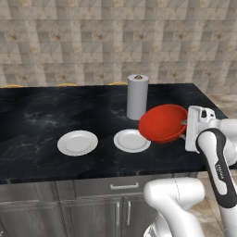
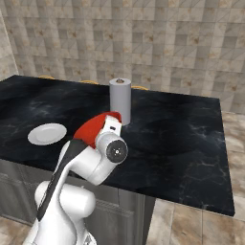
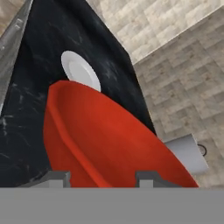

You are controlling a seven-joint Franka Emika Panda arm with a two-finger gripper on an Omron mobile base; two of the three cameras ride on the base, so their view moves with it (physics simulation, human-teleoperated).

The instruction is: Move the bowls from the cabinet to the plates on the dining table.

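Note:
My gripper (image 1: 185, 125) is shut on the right rim of the glossy red bowl (image 1: 163, 122), which hangs tilted just above the black marble dining table (image 1: 37, 115). The bowl's lower edge overlaps the right side of the nearer white plate (image 1: 132, 140). A second white plate (image 1: 77, 142) lies further left. In the hand view the red bowl (image 3: 109, 144) sits between my fingertips (image 3: 56, 177), with one plate (image 3: 81, 72) beyond it. From the right base view the bowl (image 2: 91, 128) peeks out behind my arm, and one plate (image 2: 47, 133) lies to its left. The cabinet is in view under the table.
A grey paper towel roll (image 1: 137, 96) stands upright on the table just behind the bowl and the right plate. Yellow stool tops (image 1: 11, 86) show past the far edge. The table's right end (image 1: 208, 99) is close to my arm, with tiled floor beyond.

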